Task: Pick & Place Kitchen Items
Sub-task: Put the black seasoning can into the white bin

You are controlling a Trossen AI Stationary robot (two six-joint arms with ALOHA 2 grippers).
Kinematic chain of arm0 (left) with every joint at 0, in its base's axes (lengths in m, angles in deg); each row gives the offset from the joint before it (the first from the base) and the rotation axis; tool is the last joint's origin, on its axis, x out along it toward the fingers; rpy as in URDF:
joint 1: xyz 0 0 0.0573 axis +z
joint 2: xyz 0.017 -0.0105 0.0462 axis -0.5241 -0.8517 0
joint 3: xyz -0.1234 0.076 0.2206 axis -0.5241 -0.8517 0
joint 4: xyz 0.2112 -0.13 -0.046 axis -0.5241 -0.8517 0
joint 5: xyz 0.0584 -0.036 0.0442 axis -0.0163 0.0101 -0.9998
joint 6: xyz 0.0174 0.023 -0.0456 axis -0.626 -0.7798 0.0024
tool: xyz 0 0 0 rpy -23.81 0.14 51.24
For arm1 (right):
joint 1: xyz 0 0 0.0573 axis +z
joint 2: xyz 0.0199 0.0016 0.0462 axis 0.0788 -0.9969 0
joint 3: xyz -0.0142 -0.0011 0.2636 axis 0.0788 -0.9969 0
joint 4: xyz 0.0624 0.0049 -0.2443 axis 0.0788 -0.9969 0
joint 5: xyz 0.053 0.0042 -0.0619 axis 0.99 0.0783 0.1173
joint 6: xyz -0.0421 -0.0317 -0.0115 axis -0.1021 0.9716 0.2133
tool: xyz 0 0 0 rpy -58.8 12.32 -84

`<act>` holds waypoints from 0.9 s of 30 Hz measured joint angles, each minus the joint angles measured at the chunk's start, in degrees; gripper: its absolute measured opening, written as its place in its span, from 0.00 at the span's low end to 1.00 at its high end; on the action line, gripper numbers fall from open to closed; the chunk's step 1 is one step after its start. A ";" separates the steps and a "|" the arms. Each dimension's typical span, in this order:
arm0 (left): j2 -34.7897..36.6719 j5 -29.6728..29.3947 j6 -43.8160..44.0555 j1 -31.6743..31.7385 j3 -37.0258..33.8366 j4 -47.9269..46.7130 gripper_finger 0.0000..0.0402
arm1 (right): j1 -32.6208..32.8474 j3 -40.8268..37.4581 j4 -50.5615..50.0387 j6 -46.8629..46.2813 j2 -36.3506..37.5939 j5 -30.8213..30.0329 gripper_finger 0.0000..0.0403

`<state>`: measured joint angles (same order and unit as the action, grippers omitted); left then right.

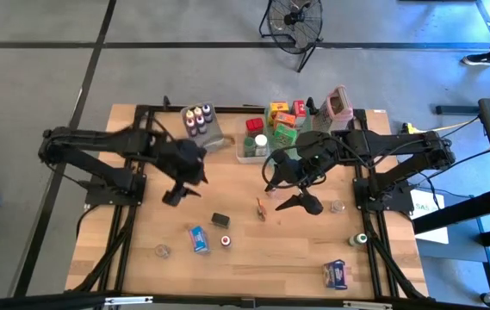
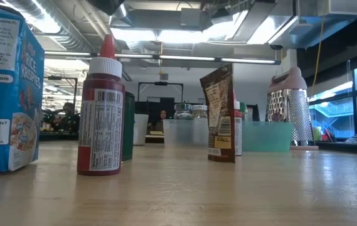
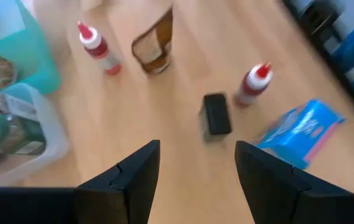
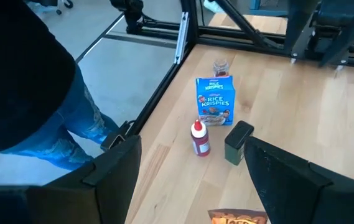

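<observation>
High view gives you the wooden table (image 1: 141, 258) first, with both dark arms reaching in from its sides; at the far edge sits the clear bin (image 1: 253, 155) beside the teal tray (image 1: 283, 129) crowded with boxes, and the grey grater (image 1: 339, 103) with its pink rim stands just right of those; your left gripper (image 3: 195, 180) hangs over the table's left half, jaws apart and holding nothing, looking down on the small black box (image 3: 216, 114); your right gripper (image 4: 192, 180) hovers near the middle, jaws likewise spread wide and empty; below them the loose kitchen items lie scattered (all well apart from either gripper): the blue Rice Krispies box (image 4: 215, 101), the brown packet (image 2: 220, 113) standing upright, the red bottle (image 2: 101, 110) just beside the black box, a second red bottle (image 3: 97, 46) near the packet.
</observation>
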<state>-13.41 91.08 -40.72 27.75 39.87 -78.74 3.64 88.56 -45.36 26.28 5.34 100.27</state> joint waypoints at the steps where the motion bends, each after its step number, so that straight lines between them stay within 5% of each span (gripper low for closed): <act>1: -0.82 -2.53 0.03 -1.49 -0.01 -0.02 0.50 | 0.28 0.00 -0.25 0.00 0.00 0.00 0.71; 4: -4.15 -6.62 2.11 -5.03 -0.02 0.10 0.50 | 1.29 0.00 -1.13 0.20 0.00 -0.01 0.71; 14: -15.10 -6.67 12.61 -11.98 -0.02 7.76 0.51 | 6.03 -0.02 -4.05 1.58 0.00 -0.06 0.71; 27: -17.46 -6.37 21.12 -12.56 -0.02 8.99 0.66 | 8.44 -0.02 -5.44 1.95 0.00 -0.13 0.71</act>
<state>-30.87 84.72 -19.60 15.19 39.85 -69.74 12.08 88.53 -50.79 28.23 5.34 100.14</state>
